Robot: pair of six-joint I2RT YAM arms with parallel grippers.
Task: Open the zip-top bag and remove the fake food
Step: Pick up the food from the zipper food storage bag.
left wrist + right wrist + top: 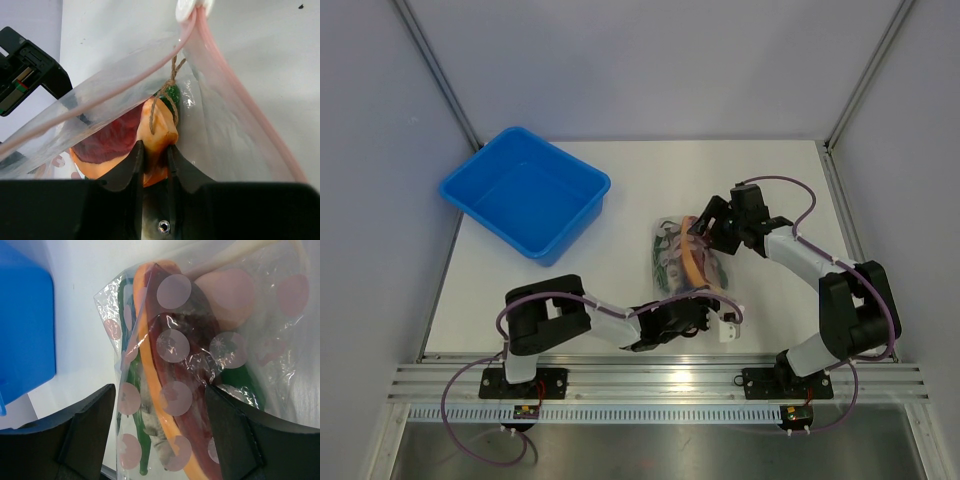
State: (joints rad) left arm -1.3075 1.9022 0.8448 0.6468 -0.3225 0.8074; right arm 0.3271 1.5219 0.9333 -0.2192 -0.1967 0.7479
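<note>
The left arm (610, 322) stretches low along the table's (620, 165) near edge, left gripper (155, 148) nipping the fake food (160, 132), while the right arm (810, 260) bends in from the right edge, right gripper (160, 392) spread wide.

Left arm (605, 322) & right arm (800, 255): white links w/ black joints, each on a black base plate (525, 382). Thin purple cable (807, 205) loops along each arm, shoulder to wrist. Left tool (155, 150): black curved fingers, one silver screw (163, 226) at the root betw. them. Right tool (159, 390): broad matte-black fingers.
</note>
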